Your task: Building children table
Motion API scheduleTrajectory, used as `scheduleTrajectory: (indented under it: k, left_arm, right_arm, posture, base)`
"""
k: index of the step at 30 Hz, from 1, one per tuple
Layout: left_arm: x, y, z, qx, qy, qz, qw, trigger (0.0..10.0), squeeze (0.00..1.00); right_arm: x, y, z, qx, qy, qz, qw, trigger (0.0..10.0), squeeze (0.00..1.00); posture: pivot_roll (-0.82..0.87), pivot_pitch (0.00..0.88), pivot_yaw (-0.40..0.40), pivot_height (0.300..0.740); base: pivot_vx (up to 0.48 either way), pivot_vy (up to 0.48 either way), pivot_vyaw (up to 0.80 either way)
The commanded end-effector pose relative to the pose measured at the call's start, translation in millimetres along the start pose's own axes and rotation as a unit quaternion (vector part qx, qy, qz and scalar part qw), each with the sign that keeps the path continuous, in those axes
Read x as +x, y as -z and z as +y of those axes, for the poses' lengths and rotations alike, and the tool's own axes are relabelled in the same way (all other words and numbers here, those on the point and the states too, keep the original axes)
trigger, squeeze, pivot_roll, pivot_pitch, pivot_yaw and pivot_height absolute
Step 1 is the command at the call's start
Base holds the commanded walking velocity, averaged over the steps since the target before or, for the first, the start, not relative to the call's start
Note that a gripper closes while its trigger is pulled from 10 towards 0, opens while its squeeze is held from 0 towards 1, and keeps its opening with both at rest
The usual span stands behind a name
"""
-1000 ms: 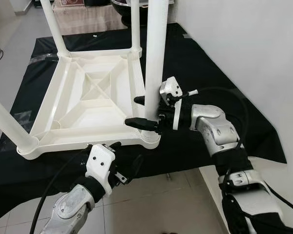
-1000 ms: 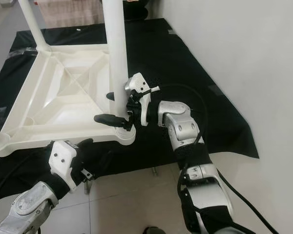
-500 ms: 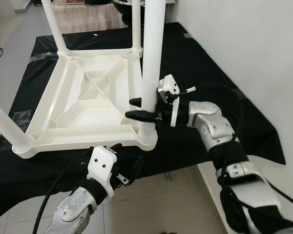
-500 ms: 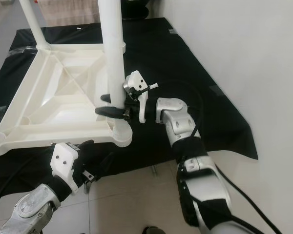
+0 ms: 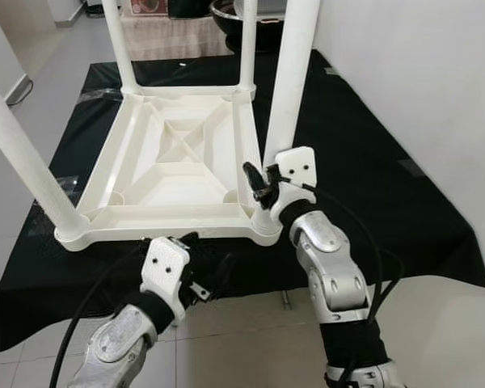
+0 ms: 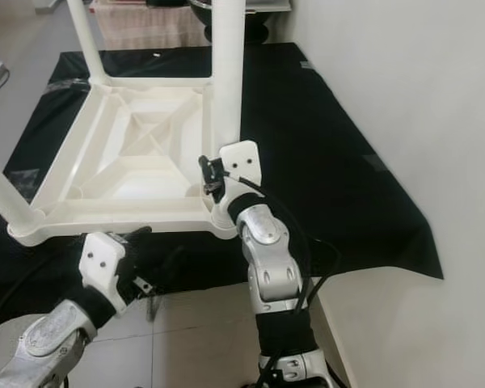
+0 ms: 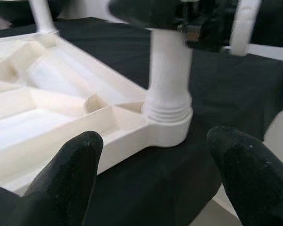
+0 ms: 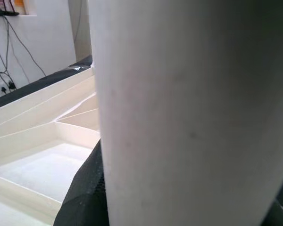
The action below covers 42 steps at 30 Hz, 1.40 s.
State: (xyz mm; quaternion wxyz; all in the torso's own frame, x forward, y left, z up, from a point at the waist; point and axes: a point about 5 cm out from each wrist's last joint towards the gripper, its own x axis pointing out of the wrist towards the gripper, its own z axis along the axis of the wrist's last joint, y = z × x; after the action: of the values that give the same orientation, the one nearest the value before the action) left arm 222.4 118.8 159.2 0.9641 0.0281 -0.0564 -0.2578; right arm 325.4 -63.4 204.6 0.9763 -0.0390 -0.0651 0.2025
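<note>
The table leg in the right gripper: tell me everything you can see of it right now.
The table leg is a plain white round tube, apparently smooth plastic, standing nearly upright with a slight lean. Its threaded foot sits in the round corner socket of the upturned white tabletop, at the near corner on the robot's right. The right gripper holds it low down, just above the socket, its jaws around the tube. Its upper end runs out of frame.
</note>
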Motion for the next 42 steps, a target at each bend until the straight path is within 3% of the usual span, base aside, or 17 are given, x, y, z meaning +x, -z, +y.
scheduleTrajectory:
  k: [1, 2, 3, 4, 10, 11, 12, 18, 22, 26, 30, 31, 32, 33, 34, 35, 42]
  left_arm:
    - [-1.4, 6, 1.2, 0.001, -0.003, 0.011, 1.0, 10.0, 0.0]
    - [-1.7, 6, 1.6, 0.002, -0.004, 0.011, 1.0, 10.0, 0.0]
    - [-1.7, 6, 1.6, 0.002, -0.004, 0.011, 1.0, 10.0, 0.0]
    - [-2.0, 6, 1.9, 0.003, -0.005, 0.012, 1.0, 10.0, 0.0]
    - [-3.5, 5, 1.5, 0.005, -0.006, 0.012, 1.0, 10.0, 0.0]
    - [-3.7, 5, 0.9, 0.005, -0.004, 0.012, 1.0, 10.0, 0.0]
    - [-4.3, 4, 0.1, 0.004, -0.002, 0.012, 1.0, 10.0, 0.0]
    - [-8.5, 2, -4.9, 0.004, 0.006, 0.013, 1.0, 10.0, 0.0]
    - [-11.3, 1, -9.4, 0.002, 0.02, 0.016, 1.0, 10.0, 0.0]
    - [-22.0, -3, -17.2, -0.024, 0.054, 0.019, 0.998, 10.0, 0.0]
    - [-27.7, -5, -22.3, -0.028, 0.073, 0.023, 0.997, 10.0, 0.0]
    - [-31.6, -5, -24.4, -0.031, 0.077, 0.026, 0.996, 10.0, 0.0]
    - [-34.1, -5, -25.5, -0.033, 0.078, 0.029, 0.996, 10.0, 0.0]
    - [-37.3, -4, -26.3, -0.035, 0.076, 0.033, 0.996, 10.0, 0.0]
    - [-37.3, -4, -26.3, -0.035, 0.076, 0.033, 0.996, 10.0, 0.0]
    - [-39.5, -4, -26.5, -0.035, 0.072, 0.035, 0.996, 10.0, 0.0]
    - [-42.2, -5, -24.4, -0.025, 0.054, 0.036, 0.998, 10.0, 0.0]
  right_arm:
    - [4.6, 11, 23.2, 0.019, -0.039, 0.029, 0.999, 10.0, 0.0]
    - [4.4, 7, 24.9, 0.02, -0.05, 0.024, 0.998, 10.0, 0.25]
    - [4.4, 7, 24.9, 0.02, -0.05, 0.024, 0.998, 10.0, 0.25]
    - [4.7, 4, 26.0, 0.012, -0.074, 0.017, 0.997, 10.0, 1.0]
    - [7.9, -9, 16.1, 0.023, -0.261, 0.006, 0.965, 10.0, 1.0]
    - [9.1, -9, 9.8, 0.008, -0.285, 0.008, 0.958, 10.0, 0.87]
    - [9.6, -8, 3.1, 0.0, -0.32, 0.021, 0.947, 10.0, 0.0]
    - [9.9, -7, -18.6, -0.018, -0.415, 0.05, 0.908, 10.0, 0.0]
    - [12.7, -7, -24.8, -0.008, -0.444, 0.061, 0.894, 10.0, 0.0]
    - [16.4, -5, -27.1, 0.006, -0.495, 0.083, 0.865, 10.0, 0.0]
    - [18.0, -1, -25.7, 0.006, -0.508, 0.093, 0.856, 10.0, 0.0]
    - [18.4, 2, -24.7, 0.008, -0.514, 0.096, 0.852, 8.8, 0.0]
    - [18.8, 4, -24.4, 0.01, -0.52, 0.098, 0.848, 8.8, 0.0]
    - [19.5, 6, -23.9, 0.012, -0.521, 0.098, 0.848, 1.4, 0.0]
    - [19.5, 6, -23.9, 0.012, -0.521, 0.098, 0.848, 1.4, 0.0]
    - [20.2, 7, -23.6, 0.015, -0.519, 0.098, 0.849, 0.0, 0.0]
    - [25.3, 12, -24.9, 0.024, -0.495, 0.083, 0.864, 0.0, 0.0]
  posture:
    - [-0.02, 0.114, -0.033, 0.74]
    - [-0.01, 0.113, -0.032, 0.74]
    - [-0.01, 0.113, -0.032, 0.74]
    - [-0.01, 0.11, -0.032, 0.74]
    - [0.0, 0.121, -0.035, 0.74]
    - [0.0, 0.124, -0.036, 0.74]
    - [0.01, 0.133, -0.036, 0.74]
    - [0.03, 0.156, -0.039, 0.74]
    - [0.04, 0.168, -0.044, 0.74]
    - [0.06, 0.186, -0.047, 0.74]
    - [0.06, 0.194, -0.046, 0.74]
    - [0.07, 0.201, -0.044, 0.74]
    - [0.07, 0.201, -0.044, 0.74]
    - [0.08, 0.207, -0.043, 0.74]
    - [0.08, 0.207, -0.043, 0.74]
    - [0.08, 0.209, -0.043, 0.74]
    - [0.08, 0.213, -0.035, 0.74]
  base:
    - [0.0, 0.0, 0.0]
    - [0.0, 0.0, 0.0]
    - [0.0, 0.0, 0.0]
    - [0.0, 0.0, 0.0]
    - [0.0, 0.0, 0.0]
    - [0.0, 0.0, 0.0]
    - [0.0, 0.0, 0.0]
    - [0.0, 0.0, 0.0]
    - [0.0, 0.0, 0.0]
    - [0.0, 0.0, 0.0]
    - [0.0, 0.0, 0.0]
    - [0.0, 0.0, 0.0]
    - [0.0, 0.0, 0.0]
    - [0.0, 0.0, 0.0]
    - [0.0, 0.0, 0.0]
    - [0.0, 0.0, 0.0]
    - [0.0, 0.0, 0.0]
